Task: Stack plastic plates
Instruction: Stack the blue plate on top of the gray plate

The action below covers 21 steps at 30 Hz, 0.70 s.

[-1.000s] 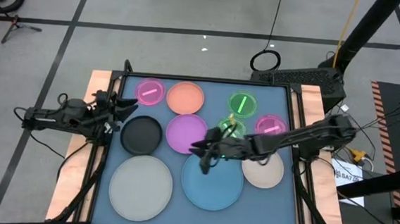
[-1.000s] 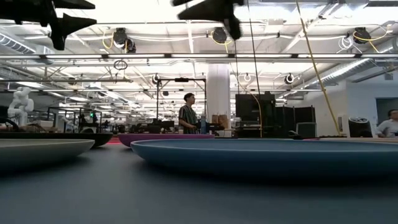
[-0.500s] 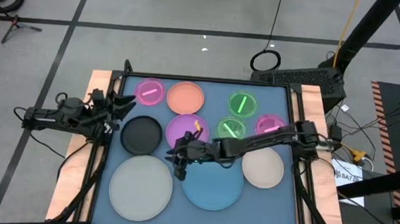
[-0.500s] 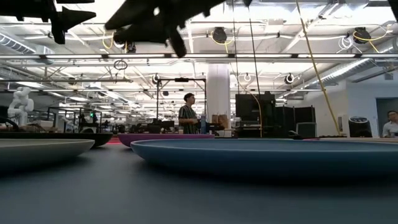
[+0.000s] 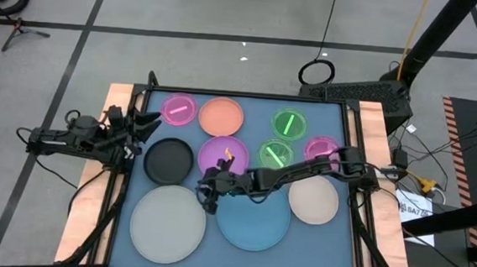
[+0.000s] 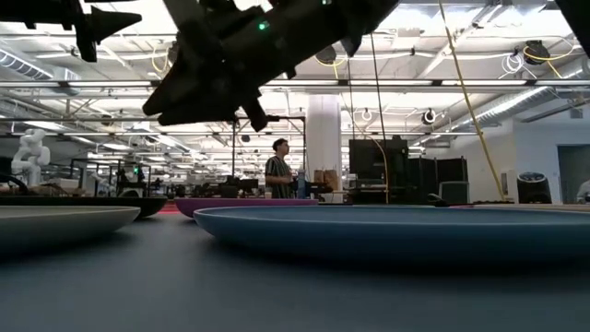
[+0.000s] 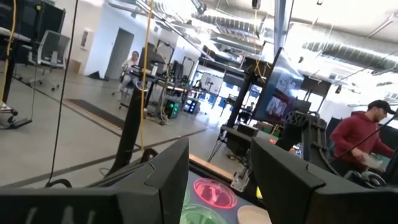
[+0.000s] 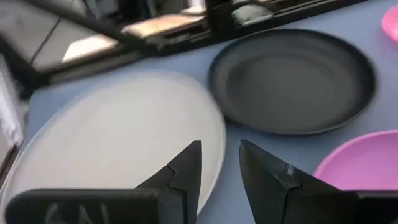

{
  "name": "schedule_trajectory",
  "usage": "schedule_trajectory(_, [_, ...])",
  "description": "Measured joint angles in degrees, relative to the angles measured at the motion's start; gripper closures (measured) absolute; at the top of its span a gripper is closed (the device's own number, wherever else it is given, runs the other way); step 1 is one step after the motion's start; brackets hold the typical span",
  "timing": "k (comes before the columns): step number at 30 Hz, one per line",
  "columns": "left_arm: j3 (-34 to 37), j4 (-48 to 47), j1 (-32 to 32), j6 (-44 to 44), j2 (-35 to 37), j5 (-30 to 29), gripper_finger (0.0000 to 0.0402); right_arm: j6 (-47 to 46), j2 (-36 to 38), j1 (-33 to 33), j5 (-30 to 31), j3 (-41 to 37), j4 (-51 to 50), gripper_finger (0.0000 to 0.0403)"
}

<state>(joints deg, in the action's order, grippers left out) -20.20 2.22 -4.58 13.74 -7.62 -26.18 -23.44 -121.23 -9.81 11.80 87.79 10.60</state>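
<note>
Ten round plates lie flat on the blue table top. Along the near edge are the large grey plate (image 5: pixel 169 217) and the large light-blue plate (image 5: pixel 254 217), with the beige plate (image 5: pixel 313 199) to their right. Behind them lie the black plate (image 5: pixel 169 161) and the purple plate (image 5: pixel 223 156). The orange plate (image 5: pixel 221 116), two pink plates (image 5: pixel 179 109) (image 5: pixel 322 148) and two green plates (image 5: pixel 289 124) (image 5: pixel 275 153) lie farther back. My right gripper (image 5: pixel 208 199) is open and hovers over the gap between the grey, light-blue and purple plates; its wrist view shows the grey plate (image 8: pixel 118 137) and the black plate (image 8: pixel 292 81) ahead. My left gripper (image 5: pixel 144 129) waits open at the table's left edge.
Raised wooden rails (image 5: pixel 90 216) flank the table on the left and right. The plates lie close together, with narrow strips of bare blue table top (image 5: pixel 319 248) between them and at the near corners. People stand in the room far beyond the table.
My right gripper has swung toward the table's left, from above the light-blue plate's far rim to the gap beside the grey plate. It has also come lower, showing larger in the low view. No plate has moved.
</note>
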Motion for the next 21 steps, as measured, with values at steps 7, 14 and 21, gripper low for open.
schedule_trajectory(7, [0.0, 1.3, 0.0, -0.1, 0.0, -0.3, 0.0222, -2.5, -0.3, -0.6, -2.0, 3.9, -1.5, 0.0300])
schedule_trajectory(14, [0.0, 0.9, 0.0, 0.1, 0.0, -0.4, 0.0222, 0.6, -4.1, -2.2, 0.4, 14.6, -13.7, 0.0300])
schedule_trajectory(21, [0.0, 0.8, 0.0, 0.5, -0.4, -0.4, 0.0222, 9.8, -10.3, -3.9, 0.4, 23.0, -22.9, 0.0300])
